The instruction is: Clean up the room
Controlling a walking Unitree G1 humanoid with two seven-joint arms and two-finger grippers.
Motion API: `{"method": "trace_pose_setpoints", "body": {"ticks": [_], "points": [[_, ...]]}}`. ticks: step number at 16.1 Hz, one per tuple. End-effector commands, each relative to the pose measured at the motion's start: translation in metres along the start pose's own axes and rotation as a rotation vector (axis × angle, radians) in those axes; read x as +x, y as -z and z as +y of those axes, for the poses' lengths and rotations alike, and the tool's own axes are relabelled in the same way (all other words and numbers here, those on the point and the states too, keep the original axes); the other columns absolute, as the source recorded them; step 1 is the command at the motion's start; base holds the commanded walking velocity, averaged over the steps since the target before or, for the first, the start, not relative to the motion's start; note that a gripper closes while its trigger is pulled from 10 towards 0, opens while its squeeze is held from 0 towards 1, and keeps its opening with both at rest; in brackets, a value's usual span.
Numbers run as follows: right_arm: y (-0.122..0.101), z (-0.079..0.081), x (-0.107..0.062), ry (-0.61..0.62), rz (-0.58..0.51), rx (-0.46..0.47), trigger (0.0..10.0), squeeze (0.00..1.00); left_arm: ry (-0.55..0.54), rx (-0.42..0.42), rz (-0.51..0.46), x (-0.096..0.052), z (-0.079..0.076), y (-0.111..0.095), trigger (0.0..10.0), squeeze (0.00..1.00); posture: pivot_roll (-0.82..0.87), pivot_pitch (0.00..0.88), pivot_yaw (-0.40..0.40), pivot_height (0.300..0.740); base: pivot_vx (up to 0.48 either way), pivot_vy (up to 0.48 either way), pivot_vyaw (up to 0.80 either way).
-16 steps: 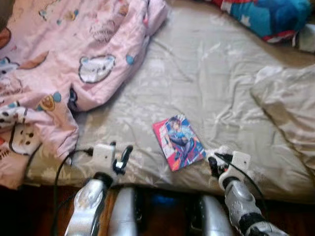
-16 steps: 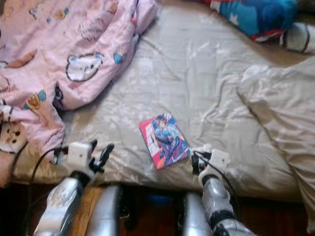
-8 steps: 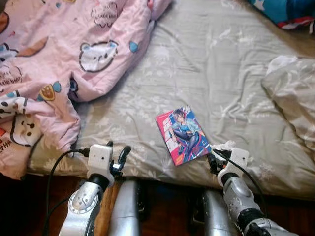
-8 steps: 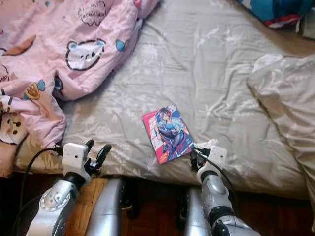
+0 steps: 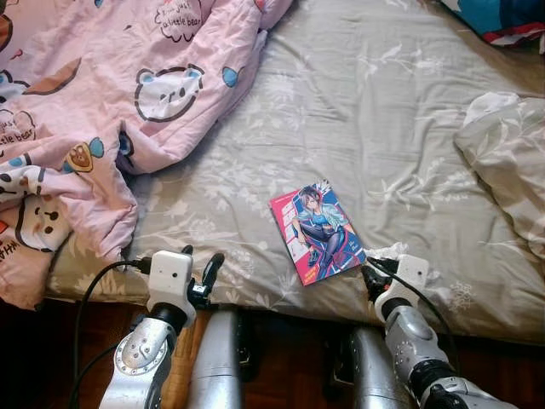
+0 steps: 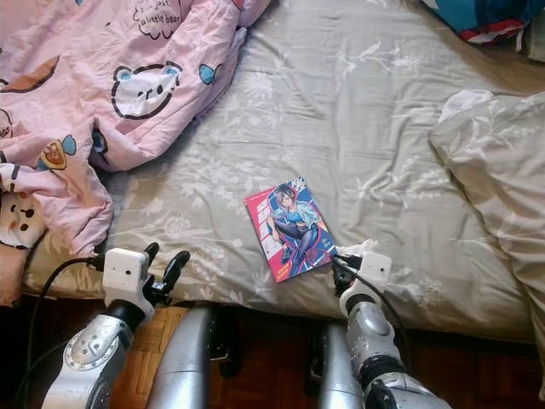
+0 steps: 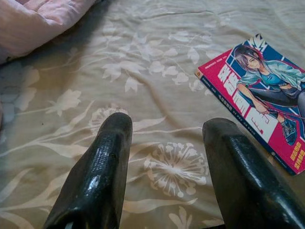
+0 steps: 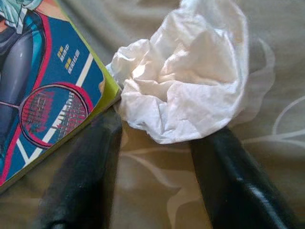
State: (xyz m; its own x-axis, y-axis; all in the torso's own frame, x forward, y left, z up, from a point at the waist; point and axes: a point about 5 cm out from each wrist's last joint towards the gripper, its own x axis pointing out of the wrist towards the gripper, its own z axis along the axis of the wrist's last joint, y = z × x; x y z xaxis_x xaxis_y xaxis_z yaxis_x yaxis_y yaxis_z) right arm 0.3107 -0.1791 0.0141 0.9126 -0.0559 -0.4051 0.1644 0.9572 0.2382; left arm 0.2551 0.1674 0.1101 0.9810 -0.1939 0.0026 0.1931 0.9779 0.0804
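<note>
In the left eye view, a bed is seen covered by a grey floral sheet [image 5: 358, 111], and a comic book [image 5: 317, 231] lies flat on it near the bed's front edge. A pink bear-print blanket [image 5: 111, 102] is bunched well to the left of the comic book, and a grey pillow [image 5: 511, 162] lies to its right. A crumpled white tissue [image 5: 385, 252] rests just beside the comic book's near right corner. The right gripper [image 5: 375, 277] is placed at that tissue, at the bed's edge. The left gripper [image 5: 197, 274] is held at the bed's edge, left of the comic book and apart from it.

In the right eye view, a blue and red bundle of fabric [image 6: 481, 17] is seen far behind the comic book, at the top corner.

In the left wrist view, the two black fingers [image 7: 102, 171] are spread wide with nothing between them, and only the sheet is seen in the gap. The comic book lies beyond the tip of one finger, untouched.

In the right wrist view, the fingers [image 8: 238, 186] are parted on either side of the tissue's lower edge, which overlaps the tip of one finger. The tissue is not gripped. The tissue touches the comic book's green-edged corner.
</note>
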Motion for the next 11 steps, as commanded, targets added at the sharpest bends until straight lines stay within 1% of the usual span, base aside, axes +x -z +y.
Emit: {"method": "trace_pose_setpoints", "body": {"ticks": [1, 2, 5, 11], "points": [[0.021, -0.006, -0.007, 0.02, 0.069, -0.001, 0.0, 0.0, -0.008, 0.0, 0.042, -0.006, 0.001, 0.007, 10.0, 0.0, 0.23, 0.525, 0.057, 0.65, 0.0, 0.0, 0.0], [0.021, -0.006, -0.007, 0.021, 0.067, -0.001, 0.0, 0.0, -0.01, 0.001, 0.042, -0.006, 0.002, 0.006, 10.0, 0.0, 0.23, 0.535, 0.059, 0.65, 0.0, 0.0, 0.0], [0.018, -0.006, -0.006, 0.019, 0.056, -0.013, 0.0, 0.0, -0.032, 0.01, 0.045, -0.008, 0.011, 0.006, 10.0, 0.0, 0.22, 0.545, 0.058, 0.65, 0.0, 0.0, 0.0], [0.009, -0.009, -0.004, 0.027, 0.027, -0.011, 0.0, 0.0, -0.044, 0.016, 0.06, -0.01, 0.014, 0.009, 10.0, 0.0, 0.22, 0.553, 0.059, 0.65, 0.0, 0.0, 0.0]]}}
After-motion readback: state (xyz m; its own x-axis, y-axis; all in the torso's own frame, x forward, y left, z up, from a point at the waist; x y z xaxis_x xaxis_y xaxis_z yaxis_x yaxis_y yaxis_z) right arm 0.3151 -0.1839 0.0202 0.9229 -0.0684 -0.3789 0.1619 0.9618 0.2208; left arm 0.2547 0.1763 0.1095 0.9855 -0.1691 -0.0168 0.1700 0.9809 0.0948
